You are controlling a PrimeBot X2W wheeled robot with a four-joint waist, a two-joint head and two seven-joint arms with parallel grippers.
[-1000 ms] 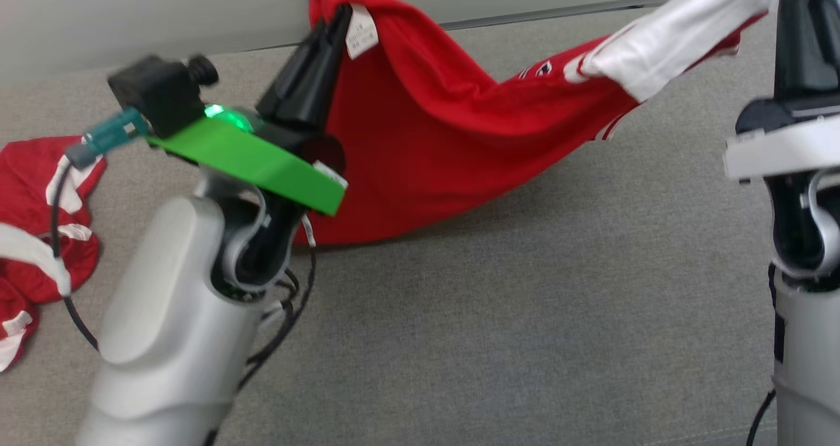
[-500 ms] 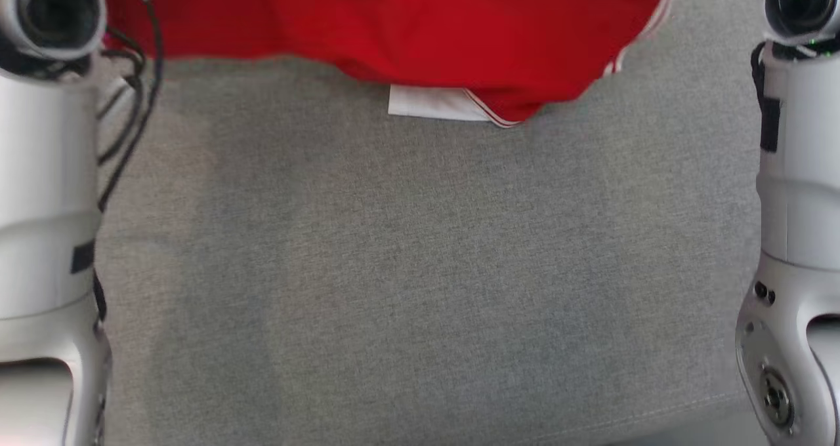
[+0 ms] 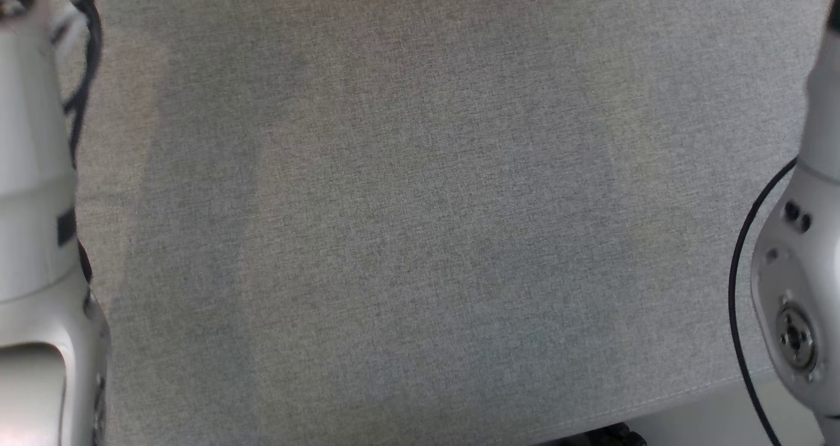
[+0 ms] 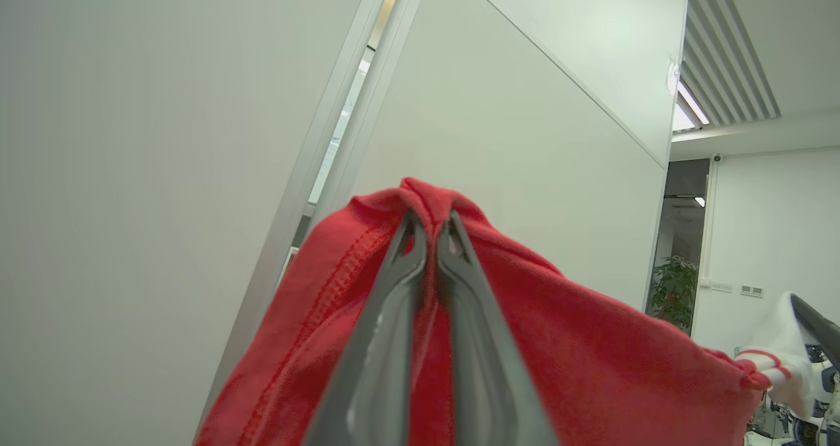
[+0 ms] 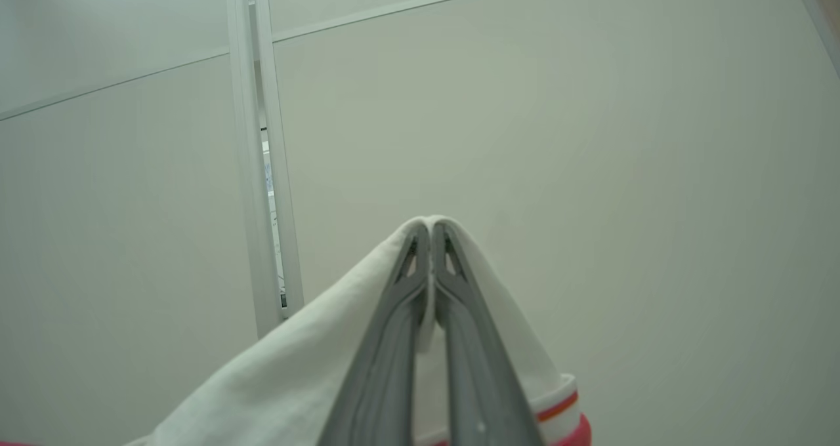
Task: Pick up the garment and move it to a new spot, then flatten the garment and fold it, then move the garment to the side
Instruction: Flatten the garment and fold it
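The garment (image 4: 577, 361) is a red shirt with white sleeves. In the left wrist view my left gripper (image 4: 430, 226) is shut on a bunched red edge of it, lifted high against pale wall panels. The red cloth stretches away to the right, where a white cuff hangs from a dark finger (image 4: 814, 321) of my other gripper. In the right wrist view my right gripper (image 5: 430, 229) is shut on the garment's white sleeve (image 5: 308, 374), whose seam with the red body has red trim. In the head view my two pale forearms (image 3: 33, 170) (image 3: 797, 282) rise at the left and right edges.
The head view looks down on the grey fabric table (image 3: 420, 203), its front edge (image 3: 656, 403) at the lower right. Pale wall panels with a vertical seam (image 5: 262, 170) stand behind the raised grippers. A doorway and potted plant (image 4: 672, 288) lie far off.
The head camera has tilted down, so the hanging red garment and both grippers have slid out of its top. Both grips look unchanged.
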